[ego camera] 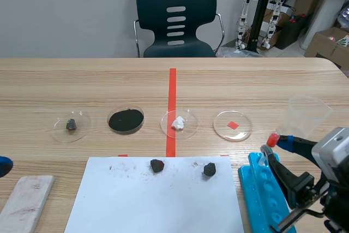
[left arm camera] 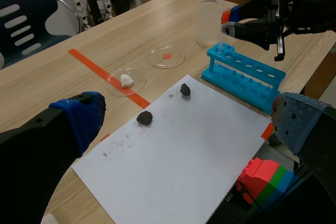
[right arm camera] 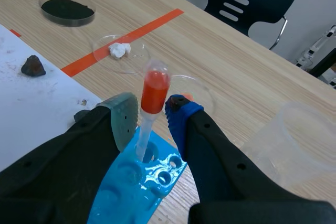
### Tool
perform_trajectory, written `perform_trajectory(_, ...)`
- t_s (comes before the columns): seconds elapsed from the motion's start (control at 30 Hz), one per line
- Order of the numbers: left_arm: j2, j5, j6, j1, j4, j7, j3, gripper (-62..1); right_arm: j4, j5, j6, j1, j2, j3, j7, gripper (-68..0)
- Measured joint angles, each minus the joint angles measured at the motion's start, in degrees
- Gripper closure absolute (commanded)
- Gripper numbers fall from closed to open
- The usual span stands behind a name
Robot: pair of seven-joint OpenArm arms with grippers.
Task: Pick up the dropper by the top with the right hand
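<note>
The dropper (right arm camera: 153, 98) has a red bulb and a clear stem, and it stands with its tip in a hole of the blue tube rack (right arm camera: 157, 177). My right gripper (right arm camera: 152, 113) is shut on the red bulb, one pad on each side. In the scene view the dropper (ego camera: 272, 139) is at the rack's (ego camera: 264, 189) far end, in the right gripper (ego camera: 278, 144). The left wrist view shows the same grip on the dropper (left arm camera: 225, 16) over the rack (left arm camera: 247, 72). My left gripper (left arm camera: 189, 124) is open and holds nothing, low at the table's left.
A clear plastic cup (ego camera: 306, 115) stands just behind the rack. Several petri dishes (ego camera: 233, 125) lie in a row across the table. Two dark rocks (ego camera: 157, 165) rest on the white paper (ego camera: 158, 200). A pale slab (ego camera: 24, 200) lies front left.
</note>
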Motion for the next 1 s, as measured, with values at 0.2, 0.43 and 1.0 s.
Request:
perform_trajectory(0.2,0.0,0.0,0.0,0.0,0.0,0.0,0.0,-62.3,0.0,0.0,0.0,0.6,0.0,0.0,-0.1,-15.8)
perform_trajectory(0.43,0.0,0.0,0.0,0.0,0.0,0.0,0.0,-62.3,0.0,0.0,0.0,0.7,0.0,0.0,-0.3,-6.7)
perform_trajectory(1.0,0.0,0.0,0.0,0.0,0.0,0.0,0.0,-62.3,0.0,0.0,0.0,0.7,0.0,0.0,-0.3,-0.9)
